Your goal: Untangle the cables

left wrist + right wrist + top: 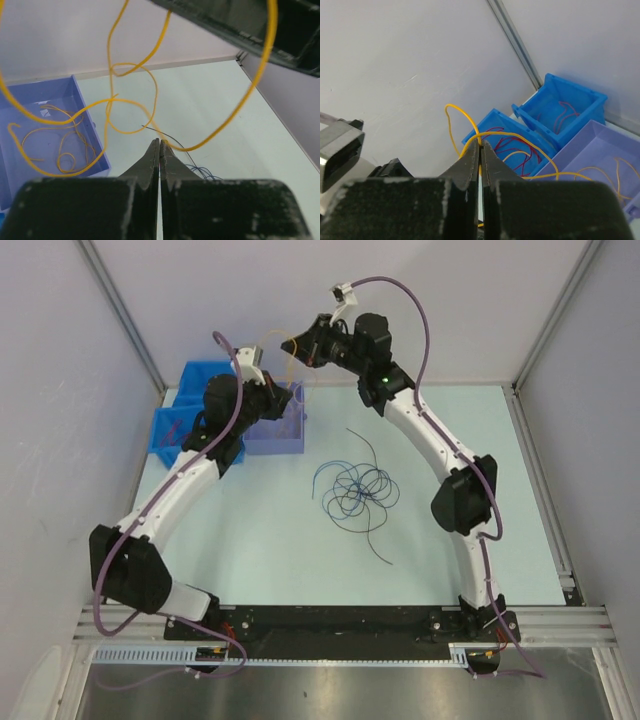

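A yellow cable (297, 380) hangs in the air between my two grippers at the back of the table. My right gripper (480, 144) is shut on it, and the wire runs into the seam of the jaws and loops off both ways. My left gripper (160, 141) is shut too. The same yellow cable (220, 132) meets its tips, with big loops above. In the top view the right gripper (291, 344) is high, and the left gripper (292, 400) is just below it over the purple bin. A tangle of dark blue cables (357, 490) lies mid-table.
A purple bin (275, 432) holds yellow cables (65, 145). Two blue bins (172, 430) at the back left hold red cables (517, 145). Grey walls and an aluminium frame close in the back and the sides.
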Motion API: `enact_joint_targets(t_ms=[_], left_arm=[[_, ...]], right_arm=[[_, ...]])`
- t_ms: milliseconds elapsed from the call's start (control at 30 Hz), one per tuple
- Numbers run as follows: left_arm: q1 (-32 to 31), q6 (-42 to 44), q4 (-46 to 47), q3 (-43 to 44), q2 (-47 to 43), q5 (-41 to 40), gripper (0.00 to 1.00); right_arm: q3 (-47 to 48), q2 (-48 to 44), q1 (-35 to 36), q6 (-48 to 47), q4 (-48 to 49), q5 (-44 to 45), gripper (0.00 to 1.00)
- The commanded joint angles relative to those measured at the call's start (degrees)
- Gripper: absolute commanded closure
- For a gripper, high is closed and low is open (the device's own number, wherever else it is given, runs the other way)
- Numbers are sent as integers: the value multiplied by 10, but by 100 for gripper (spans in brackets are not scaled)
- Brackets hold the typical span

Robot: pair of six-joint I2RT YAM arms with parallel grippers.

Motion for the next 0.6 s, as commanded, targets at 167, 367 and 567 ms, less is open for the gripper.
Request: enact_joint_targets(t_ms=[167, 367, 567], left_arm=[[28, -6, 28, 73, 76, 22, 100], [43, -2, 29, 85, 113, 12, 100], [54, -5, 13, 106, 153, -4, 100]], right_arm=[[106, 101, -16, 37, 28, -30, 100], [122, 138, -10, 41, 45, -29, 100], [125, 172, -3, 56, 61, -22, 100]])
